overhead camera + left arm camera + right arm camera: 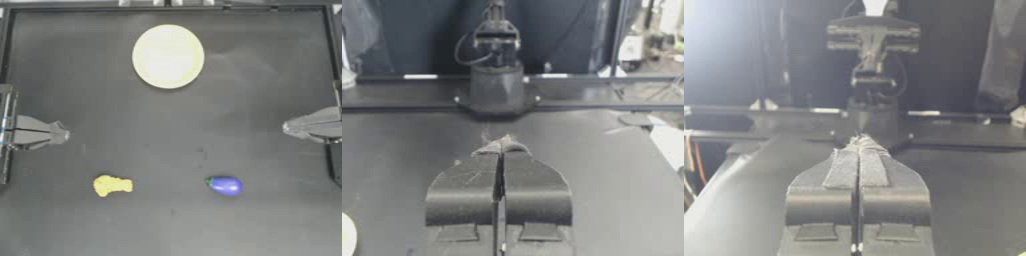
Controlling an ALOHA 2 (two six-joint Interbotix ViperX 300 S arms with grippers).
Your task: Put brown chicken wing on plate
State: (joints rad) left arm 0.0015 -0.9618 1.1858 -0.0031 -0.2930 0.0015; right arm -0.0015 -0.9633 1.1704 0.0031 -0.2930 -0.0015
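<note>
Lying on the near left part of the desk [174, 225], the wing [111, 185] is alone, with nothing touching it. Its long axis runs left to right, and the wider, lumpy end is at the left. To its right, well apart, lies a blue-purple oval [225, 185] with a green tip; this one is not part of the task.

Farther back, at the middle depth of the desk, the two arms wait at the sides. The left tool [61, 134] is at the left edge and is clenched, holding nothing; its wrist view shows the two jaws pressed together. The right tool [287, 128] is at the right edge, also clenched and with nothing inside.

The left tool is clearly the nearer one to the wing. From this tool, the wing lies toward the near side and a little to the right. I judge that the left arm should take it, and the tool must first be released. Closing across the short width of the wing seems the better grip.

The plate [167, 56] is at the far middle of the desk, well apart from the wing, with nothing on it.
</note>
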